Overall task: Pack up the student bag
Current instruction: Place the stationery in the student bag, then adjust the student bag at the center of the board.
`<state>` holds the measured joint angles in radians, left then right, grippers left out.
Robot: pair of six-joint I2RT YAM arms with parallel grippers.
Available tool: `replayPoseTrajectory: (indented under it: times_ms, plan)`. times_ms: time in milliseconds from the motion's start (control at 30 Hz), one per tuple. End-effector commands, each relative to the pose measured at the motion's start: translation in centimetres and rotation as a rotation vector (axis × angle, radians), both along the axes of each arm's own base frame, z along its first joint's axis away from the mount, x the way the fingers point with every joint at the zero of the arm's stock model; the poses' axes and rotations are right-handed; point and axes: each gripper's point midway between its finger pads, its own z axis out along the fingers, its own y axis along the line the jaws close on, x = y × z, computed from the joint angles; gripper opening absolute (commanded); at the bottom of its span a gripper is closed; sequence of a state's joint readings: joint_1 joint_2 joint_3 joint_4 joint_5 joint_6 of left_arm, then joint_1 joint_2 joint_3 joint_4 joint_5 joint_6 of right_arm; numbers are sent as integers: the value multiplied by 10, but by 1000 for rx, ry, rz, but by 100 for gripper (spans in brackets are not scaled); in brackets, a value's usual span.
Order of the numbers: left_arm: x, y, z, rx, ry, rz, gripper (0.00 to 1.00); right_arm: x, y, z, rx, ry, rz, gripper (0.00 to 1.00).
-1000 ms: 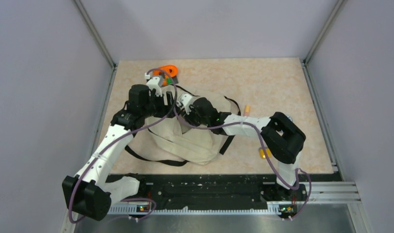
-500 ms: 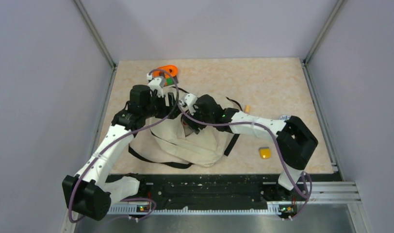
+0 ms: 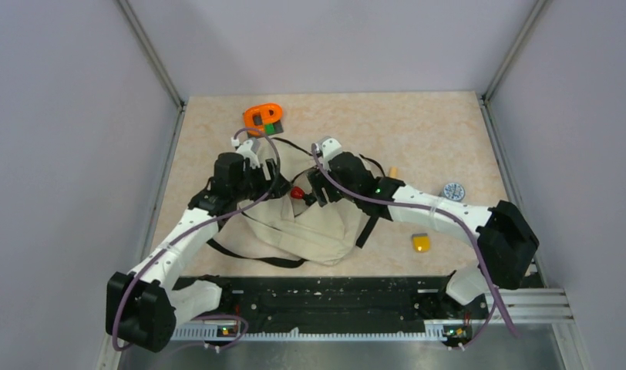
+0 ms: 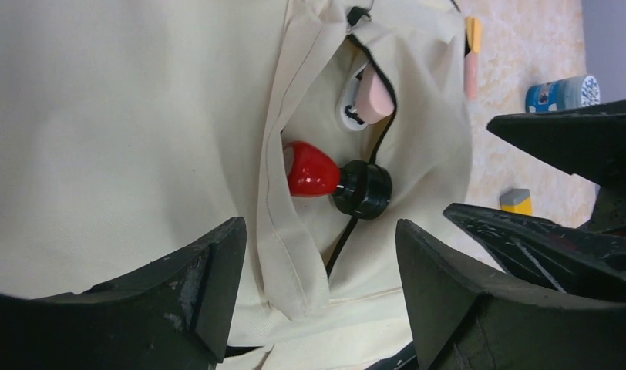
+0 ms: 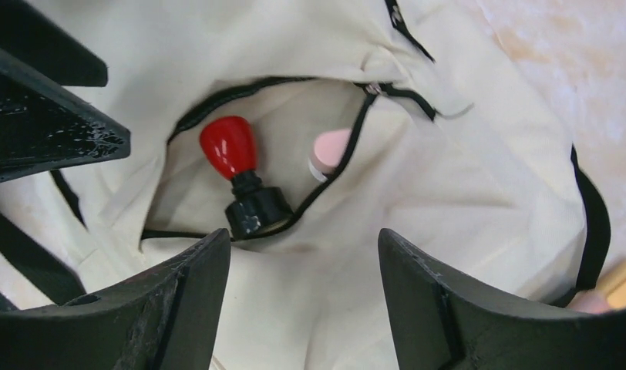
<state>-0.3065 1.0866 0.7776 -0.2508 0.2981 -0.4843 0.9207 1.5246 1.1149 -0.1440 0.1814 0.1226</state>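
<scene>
Left tool (image 4: 321,270) spread | right tool (image 5: 304,287) spread | one student bag (image 3: 294,231) holding one red stamp (image 5: 234,154), one pink eraser (image 5: 330,149)

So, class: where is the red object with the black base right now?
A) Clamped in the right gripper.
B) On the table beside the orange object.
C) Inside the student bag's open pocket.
C: the red object lies within the student bag, in its unzipped opening beside a pink item.

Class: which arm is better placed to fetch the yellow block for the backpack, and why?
Right. The yellow block lies right of the backpack, on the right gripper's side, and that gripper is open and empty. The left gripper, also open, sits across the backpack.
</scene>
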Motion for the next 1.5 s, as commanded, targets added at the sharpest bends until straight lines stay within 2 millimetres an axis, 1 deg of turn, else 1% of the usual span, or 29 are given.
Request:
replayPoseTrajectory:
  times_ms: [0,167,200,267,400,433,467,500,533,633,667,700,800,900,967,1033,1067,1133,1167,1233,1300,1367,1433,1467]
  plan:
    - [21,-9,2,-73,-52,39,75,3,-18,3,68,19,-182,67]
    - [35,-20,-11,-53,-46,14,75,7,-20,-11,67,42,-243,64]
    - [38,-21,-14,-33,-49,13,75,10,-21,-16,54,44,-258,63]
    - [46,-21,-21,19,-53,16,74,15,-21,-18,39,42,-285,61]
    - [56,-19,-46,172,-20,12,68,23,-21,-21,12,33,-317,51]
    - [57,-18,-51,201,-11,11,64,25,-21,-20,6,27,-321,47]
    - [58,-17,-54,223,-7,11,58,26,-21,-20,-1,22,-323,44]
    - [58,-16,-57,236,-5,16,43,28,-20,-18,1,13,-324,40]
    - [57,-14,-59,243,-8,21,34,30,-21,-18,-9,9,-326,36]
    - [53,-12,-57,234,-34,31,5,38,-22,-13,10,7,-320,13]
    - [52,-13,-53,221,-56,33,0,41,-22,-11,19,7,-310,6]
    - [48,-12,-50,210,-74,35,0,44,-22,-7,30,3,-302,0]
    - [33,-9,-40,177,-115,54,0,55,-19,10,95,-15,-245,0]
    - [17,-10,-26,107,-158,64,0,61,-10,36,219,-31,-110,0]
    - [2,-15,-22,54,-169,57,0,59,-3,51,282,-59,10,0]
    - [-11,-22,-20,-7,-170,42,0,59,2,56,286,-89,86,0]
    - [-16,-24,-22,-35,-161,37,0,62,3,56,271,-101,95,0]
    - [-26,-30,-25,-76,-143,26,0,69,2,50,233,-101,80,0]
    - [-29,-31,-28,-90,-132,28,0,72,1,47,217,-95,63,2]
    - [-31,-31,-33,-94,-119,32,0,76,-1,44,191,-87,44,12]
    - [-31,-30,-36,-92,-112,41,0,73,-2,43,181,-88,53,33]
    - [-31,-31,-36,-100,-111,46,0,65,-2,46,157,-122,64,48]
    - [-31,-31,-34,-111,-117,50,0,58,-4,47,88,-187,46,58]
    - [-30,-31,-33,-115,-121,51,0,54,-4,48,52,-217,32,61]
